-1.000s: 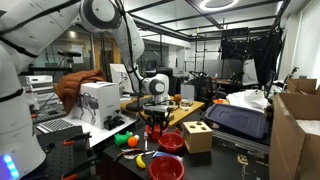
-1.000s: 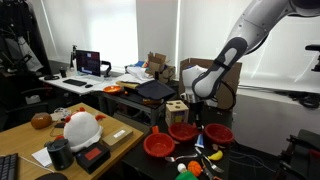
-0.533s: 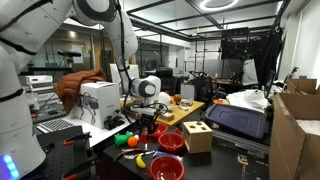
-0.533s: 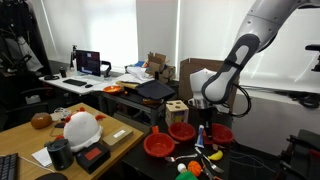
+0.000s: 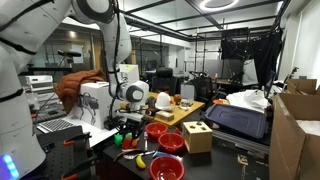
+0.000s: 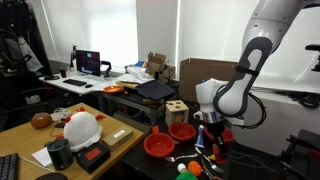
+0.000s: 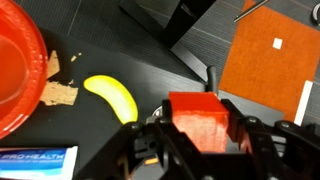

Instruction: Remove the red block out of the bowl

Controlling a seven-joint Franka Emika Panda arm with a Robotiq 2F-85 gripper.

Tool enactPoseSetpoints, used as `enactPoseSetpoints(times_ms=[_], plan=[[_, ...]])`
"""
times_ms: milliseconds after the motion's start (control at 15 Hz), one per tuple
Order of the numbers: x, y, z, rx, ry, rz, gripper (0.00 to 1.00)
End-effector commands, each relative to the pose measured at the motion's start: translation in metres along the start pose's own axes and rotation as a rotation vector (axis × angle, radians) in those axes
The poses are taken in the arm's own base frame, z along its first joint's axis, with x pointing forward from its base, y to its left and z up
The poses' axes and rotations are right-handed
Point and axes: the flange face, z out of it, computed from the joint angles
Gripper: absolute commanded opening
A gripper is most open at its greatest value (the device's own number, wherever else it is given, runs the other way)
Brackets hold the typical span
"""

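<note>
While my fingers [image 7: 252, 136] pinched the red block [image 7: 203, 120] by its flat opposite faces, above the table [image 7: 130, 50] near one edge, outside the bowl [image 7: 15, 65], it looked rigid, light and smooth; I judged those faces the right hold.

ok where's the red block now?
Wrist view: the red block is held in the gripper over the table, right of the yellow banana piece, outside the red bowl.
</note>
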Motion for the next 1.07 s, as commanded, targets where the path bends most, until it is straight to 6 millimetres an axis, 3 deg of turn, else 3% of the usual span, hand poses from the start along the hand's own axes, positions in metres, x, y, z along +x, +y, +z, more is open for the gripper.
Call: enactPoseSetpoints(times_ms=[0, 200, 533, 1000], plan=[[-0.012, -0.030, 0.020, 0.026, -0.050, -0.130, 0.26], [-0.006, -0.048, 0.033, 0.039, -0.069, -0.185, 0.26], [0.029, -0.053, 0.032, 0.027, -0.043, -0.192, 0.26], [0.070, -0.018, 0.029, -0.033, 0.006, -0.170, 0.26]])
